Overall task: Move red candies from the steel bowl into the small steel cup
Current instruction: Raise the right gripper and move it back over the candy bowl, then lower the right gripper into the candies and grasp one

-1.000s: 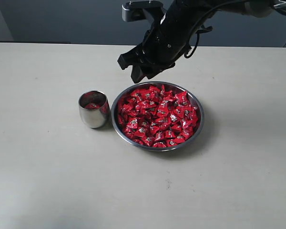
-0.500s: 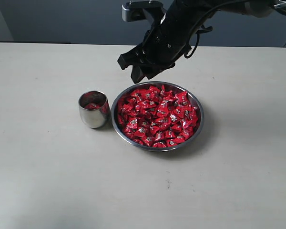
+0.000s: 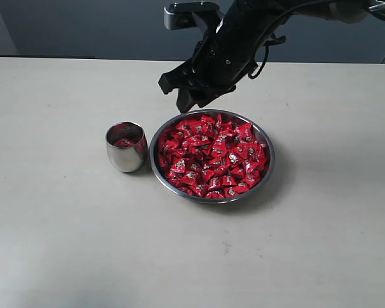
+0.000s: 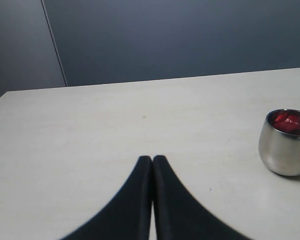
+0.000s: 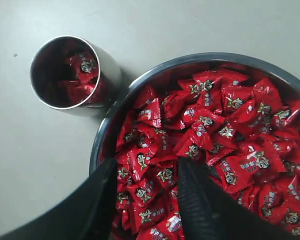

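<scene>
**A few sweets in the cup, most left in the bowl**

In the left wrist view, the left tool (image 4: 152, 159) is seen pressed together over bare bench (image 4: 80, 140), with nothing held. It lies apart from the work.

Left of centre in the exterior view, the small steel cup (image 3: 126, 146) stands upright, just beside the left rim of the steel bowl (image 3: 155, 168). A few red wrappers can be made out inside the cup, and the right wrist view shows it filled only in part. From this it is judged that some transfers have been done.

At the centre of the frame, the bowl is heaped with red candies (image 3: 212, 154), so most of the task is judged to remain.

Above the bowl's upper left rim, the right tool (image 3: 191, 99) is held in the air with its fingers spread. No candy is seen between them in the right wrist view, where the pile lies below the tips. Another pick from the bowl is judged to be the step in hand.
</scene>
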### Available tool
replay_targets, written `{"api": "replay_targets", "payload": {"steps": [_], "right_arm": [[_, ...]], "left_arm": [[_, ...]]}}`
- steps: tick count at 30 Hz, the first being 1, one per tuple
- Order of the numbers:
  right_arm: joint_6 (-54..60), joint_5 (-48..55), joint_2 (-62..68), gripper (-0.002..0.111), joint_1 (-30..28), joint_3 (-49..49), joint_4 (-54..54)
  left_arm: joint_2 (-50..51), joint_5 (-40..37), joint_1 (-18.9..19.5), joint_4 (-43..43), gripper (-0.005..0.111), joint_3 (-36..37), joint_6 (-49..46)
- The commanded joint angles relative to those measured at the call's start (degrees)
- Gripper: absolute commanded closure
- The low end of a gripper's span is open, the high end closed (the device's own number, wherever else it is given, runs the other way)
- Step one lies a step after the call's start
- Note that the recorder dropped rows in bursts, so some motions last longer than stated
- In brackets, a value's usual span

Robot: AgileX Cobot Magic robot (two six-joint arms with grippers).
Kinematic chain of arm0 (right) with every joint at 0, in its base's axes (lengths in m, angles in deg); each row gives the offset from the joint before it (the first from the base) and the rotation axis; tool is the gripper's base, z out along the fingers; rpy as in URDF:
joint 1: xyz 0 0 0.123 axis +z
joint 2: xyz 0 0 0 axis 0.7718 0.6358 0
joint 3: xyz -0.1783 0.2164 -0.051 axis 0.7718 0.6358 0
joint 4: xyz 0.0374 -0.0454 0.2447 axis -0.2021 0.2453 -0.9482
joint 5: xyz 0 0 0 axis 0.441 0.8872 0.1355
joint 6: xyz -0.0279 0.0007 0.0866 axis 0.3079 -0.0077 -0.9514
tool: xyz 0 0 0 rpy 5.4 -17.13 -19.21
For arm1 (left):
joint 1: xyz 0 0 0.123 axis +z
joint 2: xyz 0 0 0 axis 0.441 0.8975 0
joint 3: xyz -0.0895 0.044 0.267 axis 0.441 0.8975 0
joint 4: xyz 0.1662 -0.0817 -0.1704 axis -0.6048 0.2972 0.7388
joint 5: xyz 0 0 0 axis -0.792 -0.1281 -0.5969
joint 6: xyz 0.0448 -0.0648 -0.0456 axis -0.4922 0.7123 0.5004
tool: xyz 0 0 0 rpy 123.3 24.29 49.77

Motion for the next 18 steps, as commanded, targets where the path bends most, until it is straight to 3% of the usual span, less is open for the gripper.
{"api": "replay_targets", "payload": {"steps": [1,18], "right_arm": [[0.28,1.05,-1.39,0.069,-0.36,0.49,0.01],[0.28,-6.03,-13.5,0.069,-2.58,21.94,0.19]], "left_arm": [[-0.27,0.11,0.12,-0.11,0.106,-0.48,0.1],[-0.27,0.11,0.12,-0.11,0.106,-0.48,0.1]]}}
